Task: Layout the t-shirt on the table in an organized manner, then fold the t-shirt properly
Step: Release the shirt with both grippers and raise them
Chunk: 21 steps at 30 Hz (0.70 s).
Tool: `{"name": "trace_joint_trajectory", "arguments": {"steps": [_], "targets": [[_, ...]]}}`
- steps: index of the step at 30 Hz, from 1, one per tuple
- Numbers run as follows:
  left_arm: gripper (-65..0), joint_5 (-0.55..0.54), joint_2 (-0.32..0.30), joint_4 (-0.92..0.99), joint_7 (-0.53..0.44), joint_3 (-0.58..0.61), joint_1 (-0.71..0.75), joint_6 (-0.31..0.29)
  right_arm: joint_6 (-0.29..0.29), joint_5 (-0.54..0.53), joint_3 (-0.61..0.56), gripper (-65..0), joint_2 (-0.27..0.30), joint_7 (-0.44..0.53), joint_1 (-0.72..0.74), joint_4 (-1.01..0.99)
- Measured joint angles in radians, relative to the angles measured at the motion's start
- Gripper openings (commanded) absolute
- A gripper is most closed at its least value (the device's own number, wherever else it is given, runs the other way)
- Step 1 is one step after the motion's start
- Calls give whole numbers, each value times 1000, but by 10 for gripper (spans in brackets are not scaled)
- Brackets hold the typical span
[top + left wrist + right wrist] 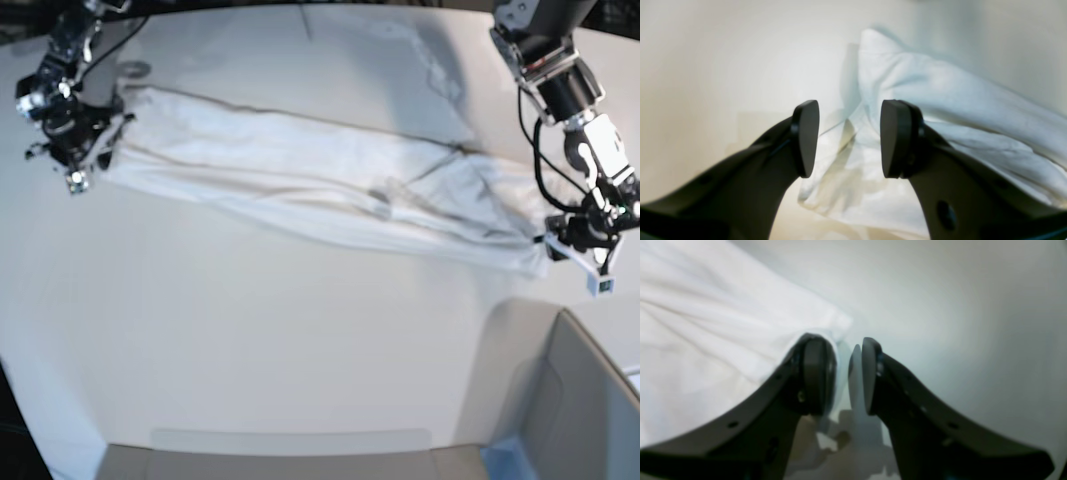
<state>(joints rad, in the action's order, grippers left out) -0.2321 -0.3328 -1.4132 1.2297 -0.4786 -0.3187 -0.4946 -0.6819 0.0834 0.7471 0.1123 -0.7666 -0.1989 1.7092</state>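
Stretching in a long, rumpled band across the smooth white desk (250, 340), the t-shirt (320, 180) is soft white cloth, creased lengthwise, with shallow folds running end to end. At one end the left gripper (848, 140) shows its matte black, rounded jaws partly open, wrinkled fabric lying loose below the gap. At the other end the right gripper (848, 376) has its jaws slightly parted beside the hem corner, gripping nothing.
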Motion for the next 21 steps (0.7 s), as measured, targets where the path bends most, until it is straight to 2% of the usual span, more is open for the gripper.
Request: {"name": "trace_joint_trajectory", "arguments": {"steps": [13, 15, 19, 21], "targets": [[-347, 0, 14, 0, 19, -1, 25, 0, 0, 3, 6, -464, 4, 0, -23, 183], [-347, 0, 14, 0, 17, -2, 29, 0, 0, 21, -62, -464, -13, -13, -63, 221], [-347, -1, 15, -1, 7, -2, 55, 0, 0, -49, -301, -464, -35, 3, -178, 304], [-347, 1, 14, -1, 16, -5, 59, 0, 0, -51, -344, -464, -64, 4, -181, 305]]}}
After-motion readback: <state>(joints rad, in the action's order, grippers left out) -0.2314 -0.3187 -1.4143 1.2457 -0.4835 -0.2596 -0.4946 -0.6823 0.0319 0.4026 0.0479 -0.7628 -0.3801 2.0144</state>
